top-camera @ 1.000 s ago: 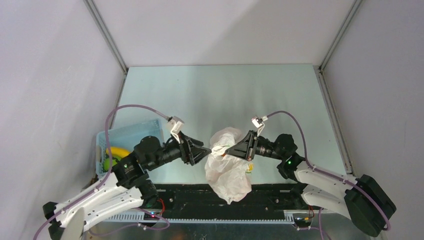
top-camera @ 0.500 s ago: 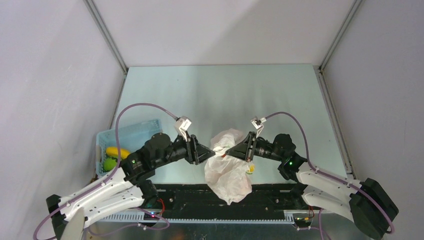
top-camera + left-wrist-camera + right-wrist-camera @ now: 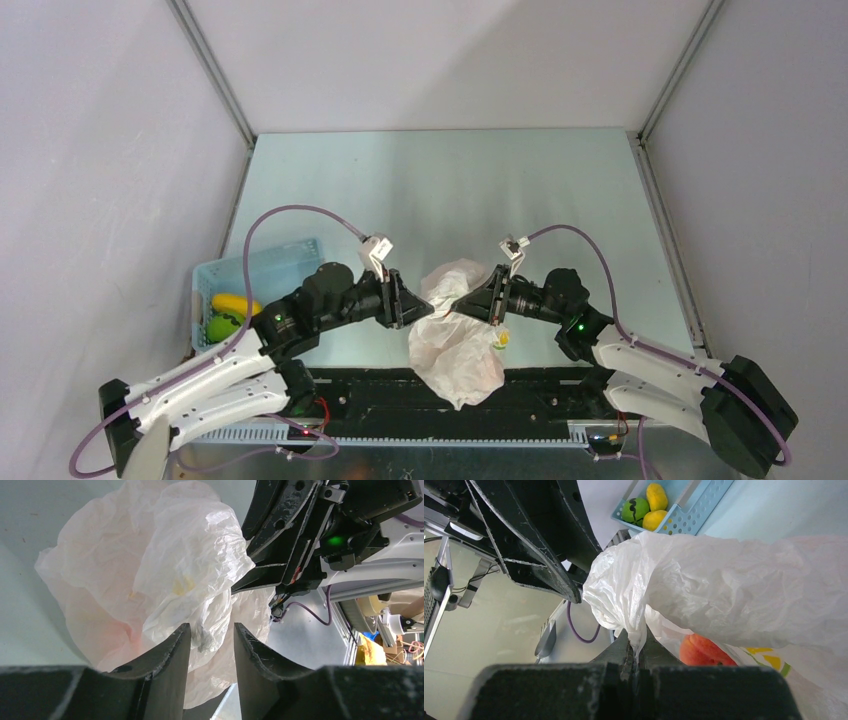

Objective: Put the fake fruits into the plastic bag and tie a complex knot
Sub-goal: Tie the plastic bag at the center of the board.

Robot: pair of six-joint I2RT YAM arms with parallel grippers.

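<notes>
Left claw (image 3: 211, 630) ajar, right claw (image 3: 634, 652) clamped.

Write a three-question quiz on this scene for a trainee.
1. True or false: the right gripper is shut on a pinch of the bag.
2. Where does the basket stand? A) beside the left arm B) beside the right arm C) at the far edge of the table
3. What lies between the parted fingers of the left gripper?
Key: 1 true; 2 A; 3 a fold of the bag.
</notes>
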